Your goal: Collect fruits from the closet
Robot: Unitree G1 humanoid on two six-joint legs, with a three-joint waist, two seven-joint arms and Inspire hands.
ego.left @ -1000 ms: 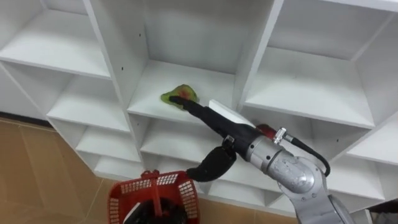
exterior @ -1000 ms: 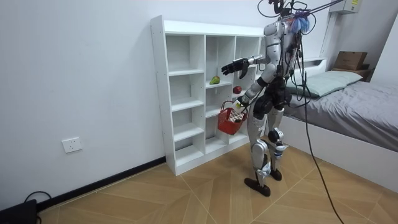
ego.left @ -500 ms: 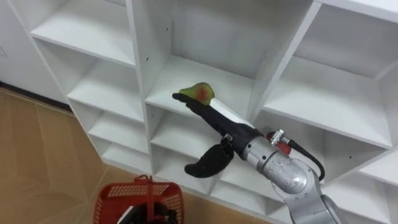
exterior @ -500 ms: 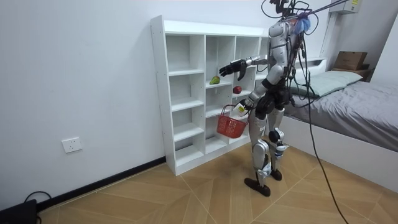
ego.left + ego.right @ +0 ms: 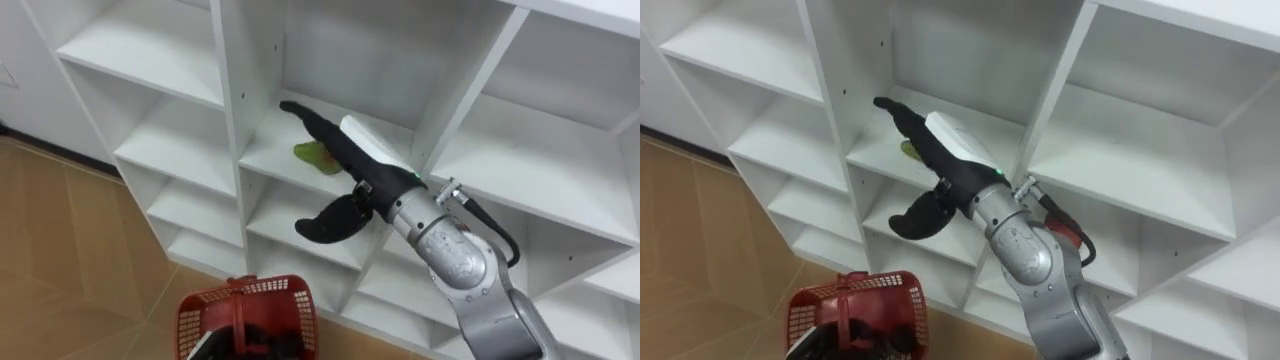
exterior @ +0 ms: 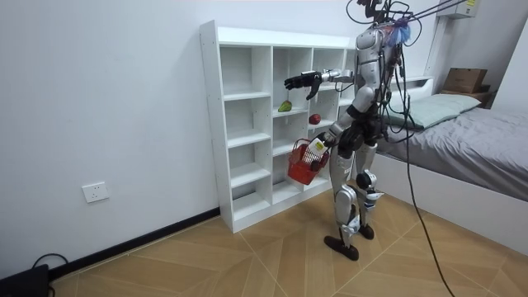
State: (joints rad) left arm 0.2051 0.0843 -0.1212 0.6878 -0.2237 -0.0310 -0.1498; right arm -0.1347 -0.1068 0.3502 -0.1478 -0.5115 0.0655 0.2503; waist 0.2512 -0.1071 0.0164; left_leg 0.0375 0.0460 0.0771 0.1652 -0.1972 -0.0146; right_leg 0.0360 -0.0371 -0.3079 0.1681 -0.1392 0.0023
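Right hand [image 5: 338, 148]: raised at about shoulder height toward the white closet [image 5: 232, 120]. The fingers are straight and close together, and the thumb hangs down, well apart from them. The hand holds nothing. In the eye views the fingers reach across the shelf board of a middle-column compartment and overlap the right part of the green fruit [image 5: 312, 156]. Contact between hand and fruit cannot be confirmed from these views. In the room view the hand is in front of the closet, higher than the fruit and apart from it.

Green fruit: lies on the shelf board of the middle column, top compartment, near the middle of the board.

Red fruit [image 6: 314, 119]: sits in the next column toward the room view's right, slightly lower than the green fruit. It is well apart from both hands.

Left hand [image 6: 322, 141]: lowered beside the hip. The red basket [image 5: 292, 308] hangs at this hand, below the level of the fruit shelves and clear of the closet front. How the hand grips the basket cannot be made out. In the eye views the basket appears at the bottom edge, under the right arm, with its handle standing up.

Robot position: upright on the wooden floor [image 6: 247, 256], facing the closet at the end nearer the room view's right. A bed [image 6: 470, 140] stands behind it on that side.
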